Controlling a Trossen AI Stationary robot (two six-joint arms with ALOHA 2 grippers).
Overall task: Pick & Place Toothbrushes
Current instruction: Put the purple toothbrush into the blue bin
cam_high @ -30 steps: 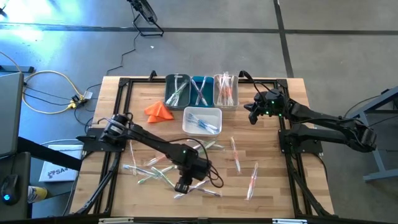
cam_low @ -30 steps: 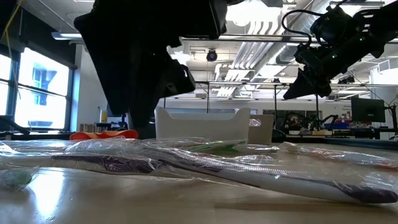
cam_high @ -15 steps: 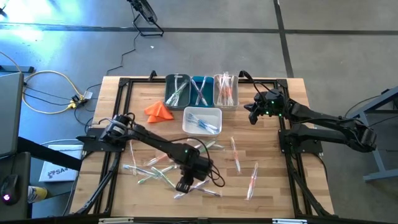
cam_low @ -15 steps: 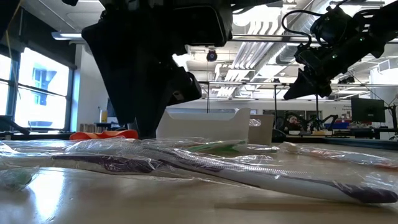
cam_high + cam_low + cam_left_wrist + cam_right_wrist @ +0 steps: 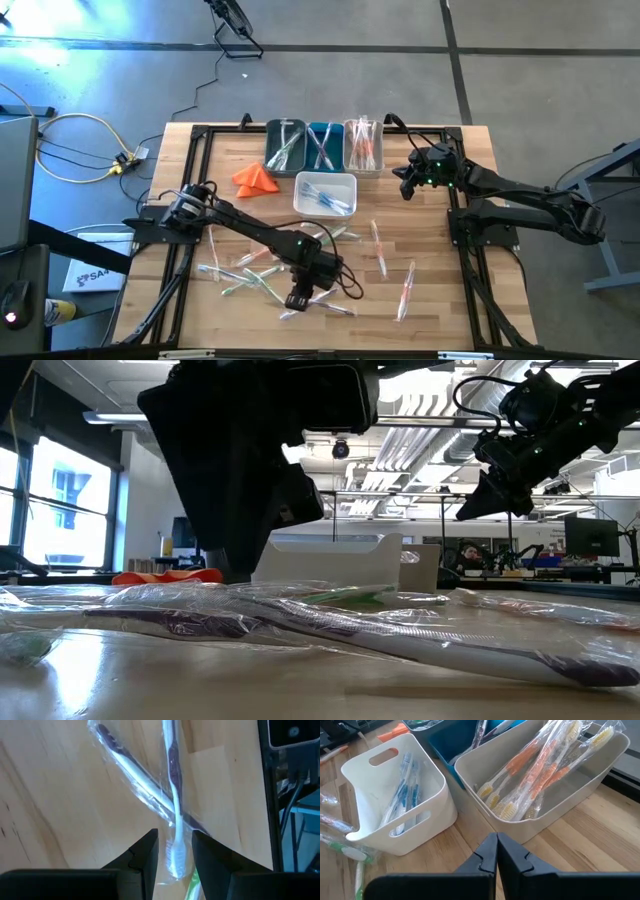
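Wrapped toothbrushes lie scattered on the wooden table [image 5: 440, 300], several at the near left [image 5: 240, 272] and others at the near right [image 5: 405, 290]. My left gripper [image 5: 296, 300] points steeply down over two crossed whitish-purple toothbrushes [image 5: 172, 780]. It is open, and its fingers stand on either side of one brush's bristle end [image 5: 175, 860]; I see no touch. My right gripper [image 5: 405, 185] hangs shut and empty above the table's far right, beside the bins; the right wrist view shows its fingers closed [image 5: 496, 840].
At the far edge stand a dark green bin [image 5: 285, 145], a blue bin [image 5: 322, 145] and a grey-beige bin [image 5: 363, 145] of orange brushes. A white handled bin [image 5: 325, 193] with blue brushes sits in front. An orange folded cloth [image 5: 255, 178] lies left of it.
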